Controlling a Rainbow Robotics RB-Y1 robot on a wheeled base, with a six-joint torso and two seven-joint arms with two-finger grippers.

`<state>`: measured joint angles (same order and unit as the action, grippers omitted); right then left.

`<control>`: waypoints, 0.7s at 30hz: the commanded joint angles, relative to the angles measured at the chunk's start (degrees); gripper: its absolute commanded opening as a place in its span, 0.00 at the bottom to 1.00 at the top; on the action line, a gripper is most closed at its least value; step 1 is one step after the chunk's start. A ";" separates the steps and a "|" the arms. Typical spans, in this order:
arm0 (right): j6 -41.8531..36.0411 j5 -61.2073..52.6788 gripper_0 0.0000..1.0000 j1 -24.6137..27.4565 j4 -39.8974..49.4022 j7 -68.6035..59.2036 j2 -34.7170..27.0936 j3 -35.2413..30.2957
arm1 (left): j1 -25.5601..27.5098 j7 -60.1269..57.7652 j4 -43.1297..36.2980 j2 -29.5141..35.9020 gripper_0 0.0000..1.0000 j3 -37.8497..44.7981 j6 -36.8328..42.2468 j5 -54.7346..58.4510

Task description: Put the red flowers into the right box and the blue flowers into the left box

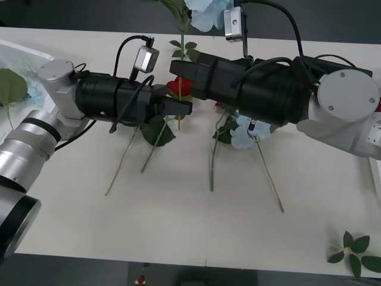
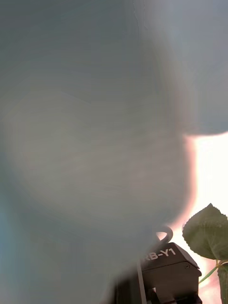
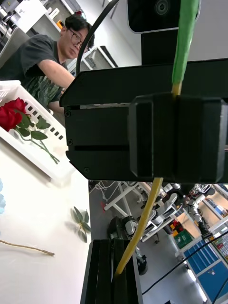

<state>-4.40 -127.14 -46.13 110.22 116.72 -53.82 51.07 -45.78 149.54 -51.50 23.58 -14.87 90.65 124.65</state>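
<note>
Mid-desk (image 1: pixel 196 238) handoff: blue flower (image 1: pixel 205 13) upright, stem running lengthwise through both meeting pincers, right pincer (image 3: pixel 176 137) pinching above, left pincer (image 3: pixel 114 273) pinching below, left box (image 1: pixel 18 56) nearer the left arm.

Even overhead light, soft shadows; close blue flower (image 2: pixel 90 142) blurred, glare beyond.

White lettering reading "RB-Y1" (image 2: pixel 159 254) stands on the sloping top face of a black robot housing, seen in the right wrist view beside a green leaf (image 2: pixel 207 231). No other text is legible.
</note>
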 commanded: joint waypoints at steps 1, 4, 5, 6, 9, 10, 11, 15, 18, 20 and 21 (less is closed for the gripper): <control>-0.09 0.13 0.68 -1.59 1.41 -0.35 0.91 -0.54 | 0.25 1.37 -1.58 -0.20 0.00 0.20 0.05 0.77; -0.09 0.13 1.00 -1.59 1.41 -0.35 0.91 -0.54 | 0.16 1.37 -1.58 -0.20 0.00 0.20 0.05 0.77; -0.09 0.13 1.00 -1.59 1.41 -0.35 0.91 -0.54 | 0.25 1.37 -1.58 -0.29 0.00 0.20 -0.04 0.77; -0.09 0.13 1.00 -1.59 1.41 -0.35 0.91 -0.54 | 0.25 1.46 -1.58 -0.20 0.00 0.20 0.05 0.77; -0.09 0.13 1.00 -1.59 1.41 -0.35 0.91 -0.54 | 0.25 1.46 -1.58 -0.29 0.00 0.20 0.05 0.77; -0.09 0.13 1.00 -1.59 1.41 -0.35 0.91 -0.54 | 0.25 1.46 -1.58 -0.20 0.00 0.20 0.05 0.77; -0.09 0.13 1.00 -1.59 1.41 -0.35 0.91 -0.54 | 0.25 1.46 -1.58 -0.20 0.00 0.20 0.05 0.77; -0.09 0.13 1.00 -1.59 1.41 -0.35 0.91 -0.54 | 0.25 1.46 -1.58 -0.20 0.00 0.20 0.05 0.77; -0.09 0.13 1.00 -1.59 1.41 -0.35 0.91 -0.54 | 0.25 1.46 -1.58 -0.20 0.00 0.20 0.14 0.77; 0.00 0.22 1.00 1.84 0.79 -0.18 2.23 0.61 | 0.25 1.46 -1.58 -0.20 0.00 0.20 0.14 0.77; 0.09 0.22 1.00 2.36 0.79 -0.26 2.49 0.43 | 0.25 1.46 -1.58 -0.20 0.00 0.20 0.14 0.77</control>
<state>-4.40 -127.13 -45.06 110.21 116.72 -53.41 51.57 -45.77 149.54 -51.50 23.58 -14.87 90.65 124.65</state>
